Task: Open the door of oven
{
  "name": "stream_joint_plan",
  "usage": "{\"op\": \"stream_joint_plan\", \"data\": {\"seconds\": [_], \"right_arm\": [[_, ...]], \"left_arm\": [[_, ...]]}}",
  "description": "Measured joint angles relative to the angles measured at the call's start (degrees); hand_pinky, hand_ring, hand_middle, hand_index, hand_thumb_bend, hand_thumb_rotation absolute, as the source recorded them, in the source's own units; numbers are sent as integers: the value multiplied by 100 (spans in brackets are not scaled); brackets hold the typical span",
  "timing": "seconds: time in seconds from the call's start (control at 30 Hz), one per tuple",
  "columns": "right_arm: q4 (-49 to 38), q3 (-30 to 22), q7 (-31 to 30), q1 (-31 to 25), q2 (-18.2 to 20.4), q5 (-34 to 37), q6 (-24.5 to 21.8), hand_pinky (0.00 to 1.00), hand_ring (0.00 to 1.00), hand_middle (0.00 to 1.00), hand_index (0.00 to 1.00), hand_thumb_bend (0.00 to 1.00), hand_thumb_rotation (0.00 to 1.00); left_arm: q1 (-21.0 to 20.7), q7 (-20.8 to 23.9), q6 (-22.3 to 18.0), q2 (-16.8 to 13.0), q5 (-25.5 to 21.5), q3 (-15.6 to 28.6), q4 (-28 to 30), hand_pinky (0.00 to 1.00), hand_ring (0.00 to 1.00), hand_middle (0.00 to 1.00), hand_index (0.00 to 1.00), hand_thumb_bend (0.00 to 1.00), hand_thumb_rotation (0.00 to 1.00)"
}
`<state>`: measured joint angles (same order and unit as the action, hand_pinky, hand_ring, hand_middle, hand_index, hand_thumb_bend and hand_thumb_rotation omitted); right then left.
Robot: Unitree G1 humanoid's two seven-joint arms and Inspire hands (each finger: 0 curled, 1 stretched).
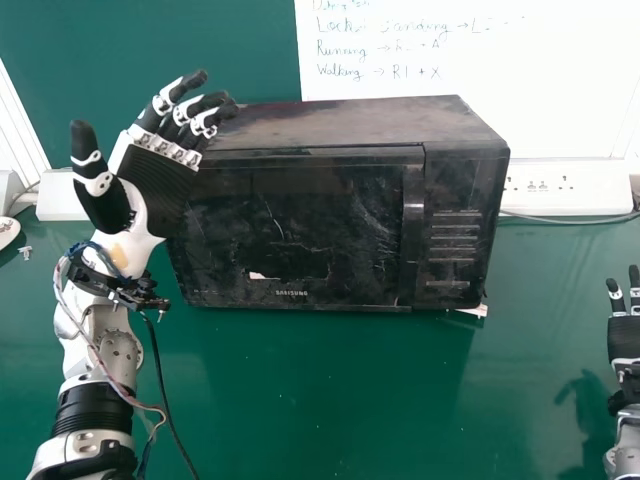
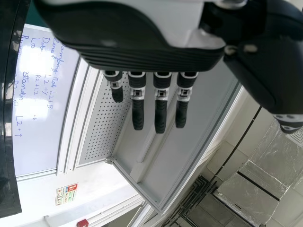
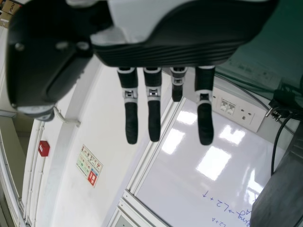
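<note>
The green table (image 1: 300,400) bears the oven (image 1: 340,125) centrally, its closed door (image 1: 290,225) facing the robot, presumably for reach; the left hand (image 1: 160,185), spread wide, seems poised to brace its left side, contact unclear; the right hand (image 1: 625,340), fingers extended, is well apart from the handle (image 1: 412,230).

Oven (image 1: 330,230) is sitting nr back edge of bench (image 1: 330,400), whiteboard (image 1: 400,50) standing behind, socket panel (image 1: 590,192) running R along that edge.
</note>
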<state>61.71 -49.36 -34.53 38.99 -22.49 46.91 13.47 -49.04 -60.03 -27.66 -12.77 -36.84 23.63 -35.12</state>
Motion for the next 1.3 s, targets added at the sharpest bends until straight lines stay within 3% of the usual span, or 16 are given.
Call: {"op": "stream_joint_plan", "data": {"seconds": [0.4,0.63,0.77,0.97,1.3], "right_arm": [[31,4,-82,0,-2,-14,52,62,84,85,86,100,89],[29,5,-82,0,-1,-14,52,67,86,87,88,100,90],[15,5,-86,0,0,-13,52,69,88,88,89,100,90],[14,5,-108,0,0,-9,38,67,88,88,90,100,90],[14,3,-114,0,0,-5,44,77,92,91,90,100,90]], "left_arm": [[0,-20,12,-12,22,-7,-16,37,61,70,63,85,84],[-1,84,-41,-12,100,-22,-56,39,64,73,64,85,87],[-4,90,-37,-19,196,-53,-84,41,67,77,67,86,84],[-63,88,146,-19,200,-188,-125,43,70,81,70,88,84],[-196,-1,507,-17,315,-408,-423,50,75,82,72,87,84]]}}
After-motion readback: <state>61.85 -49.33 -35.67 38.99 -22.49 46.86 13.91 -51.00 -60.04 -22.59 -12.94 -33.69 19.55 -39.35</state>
